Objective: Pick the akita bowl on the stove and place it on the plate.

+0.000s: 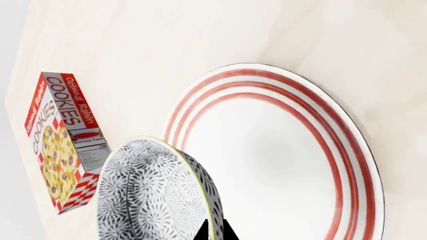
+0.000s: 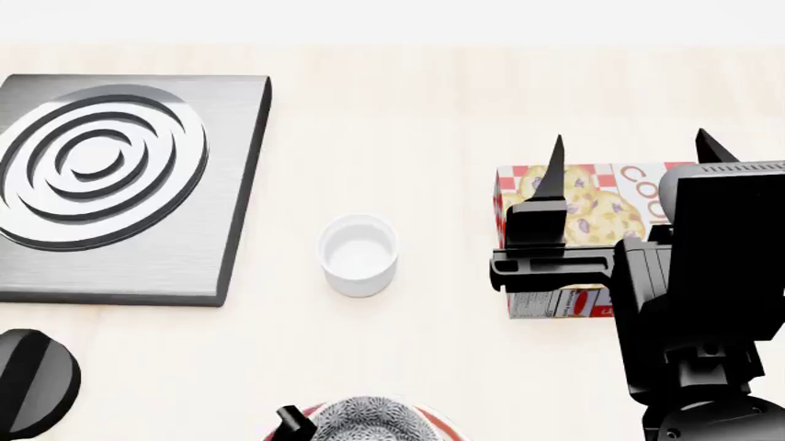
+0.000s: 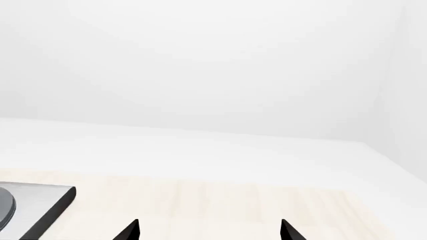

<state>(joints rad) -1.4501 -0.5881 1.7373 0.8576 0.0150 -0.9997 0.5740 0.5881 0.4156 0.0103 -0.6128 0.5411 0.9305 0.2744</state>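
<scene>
Left wrist view: left gripper (image 1: 215, 231) shows only as two black tips close together against the wall of the akita bowl (image 1: 157, 192); jaws narrow, seemingly pinching the bowl wall, contact partly cut off by the frame edge. The bowl is speckled black-and-white, tilted in this view, overlapping the rim of the plate (image 1: 280, 155); whether it touches the plate or hangs over it, cannot tell. One plate, white with three red rings. Beside it one cookie box (image 1: 65, 140), red-white checks, reading "COOKIES", "Oatmeal Raisin", plus a "Nutrition Facts" panel.

Head view: the bowl's top shows at the lower edge over the plate's red rim, the left gripper a black stub just beside it. Right gripper (image 2: 631, 152) hovers above the cookie box, jaws wide, nothing between them. One small white cup (image 2: 359, 254) stands on the desk (image 2: 405, 119) between the box and the stove (image 2: 117, 184). One stove, bare rings, nothing on it. One black knob (image 2: 31, 381) near the stove's front corner. One akita bowl visible.

Right wrist view: two tips well apart, a stove corner, pale desk.
</scene>
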